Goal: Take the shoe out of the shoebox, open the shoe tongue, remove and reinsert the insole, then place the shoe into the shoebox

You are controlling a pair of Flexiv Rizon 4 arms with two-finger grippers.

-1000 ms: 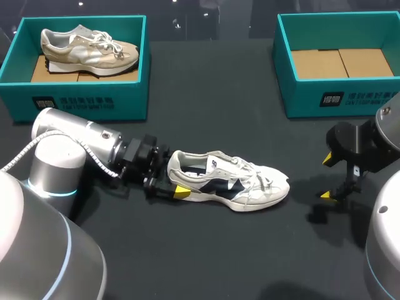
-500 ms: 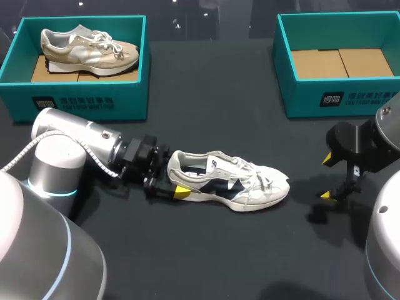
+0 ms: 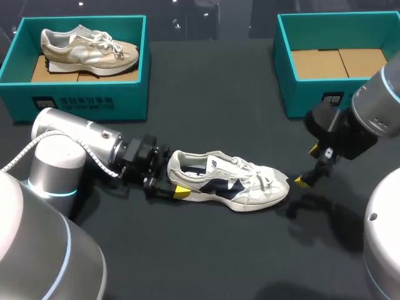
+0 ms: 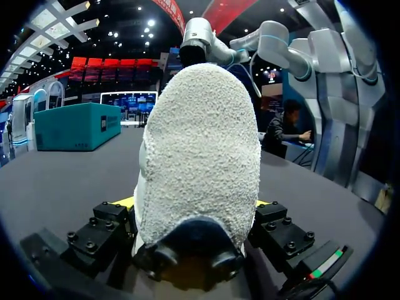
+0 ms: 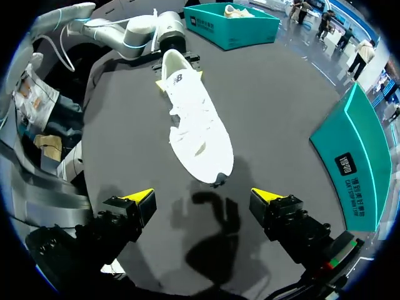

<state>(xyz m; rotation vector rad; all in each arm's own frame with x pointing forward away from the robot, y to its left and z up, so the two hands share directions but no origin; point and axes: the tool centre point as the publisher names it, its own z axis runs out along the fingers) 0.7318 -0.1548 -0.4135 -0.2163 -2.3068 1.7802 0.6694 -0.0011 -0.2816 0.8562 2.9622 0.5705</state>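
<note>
At the far left stands the left shoebox (image 3: 81, 103) with a beige shoe (image 3: 87, 47) lying in it, well away from the work. Nearer me, my left gripper (image 3: 172, 177) is clenched on the heel of the white shoe (image 3: 228, 180); in its wrist view the heel cup fills the space between the two fingers, pressed from both sides. The white shoe lies on the table, upright on its sole, out of any box. Its long axis runs across the table, heel toward my left arm and toe toward my right. My right gripper (image 3: 314, 167) hangs just past the toe with its fingers spread and nothing between them. From its wrist view the shoe (image 5: 194, 119) stretches straight ahead, toe nearest. So the tongue and laces lie along that line, closer to my right arm, which I judge should take the tongue while the left steadies the heel. The right shoebox (image 3: 300, 94) stands behind my right gripper.
</note>
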